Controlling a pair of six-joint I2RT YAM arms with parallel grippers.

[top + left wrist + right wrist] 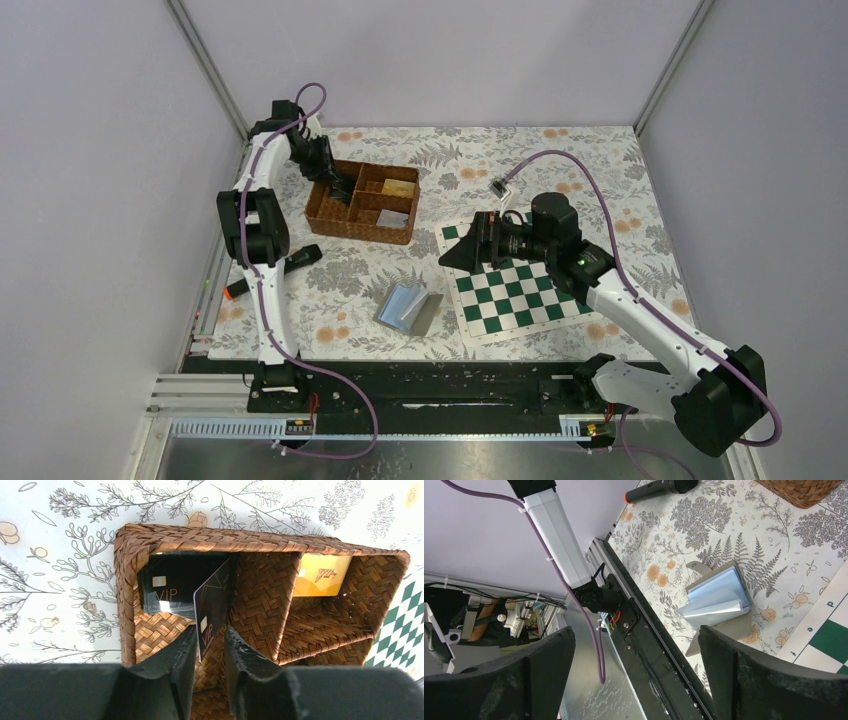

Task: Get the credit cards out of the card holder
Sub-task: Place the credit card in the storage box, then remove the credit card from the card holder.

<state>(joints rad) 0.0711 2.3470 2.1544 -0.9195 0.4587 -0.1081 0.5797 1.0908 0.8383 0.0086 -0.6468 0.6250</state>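
Where the left hand [210,635] hangs, a tilted card [212,605] reads VIP.

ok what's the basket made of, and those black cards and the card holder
Wicker basket: woven brown plant fibre, matte; plaited strands show. Black VIP cards: probably plastic, glossy; one reflects light. Card holder: hard to tell, maybe grey faux leather outside, smooth light blue pockets inside.

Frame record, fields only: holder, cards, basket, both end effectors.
holder: lying open, blue inside up
basket: wicker, compartmented
far black card: corner compartment
leaning black card: same compartment, between left fingers
gold card: another compartment
left end effector: in basket, slightly open
right end effector: wide open, empty, above chessboard
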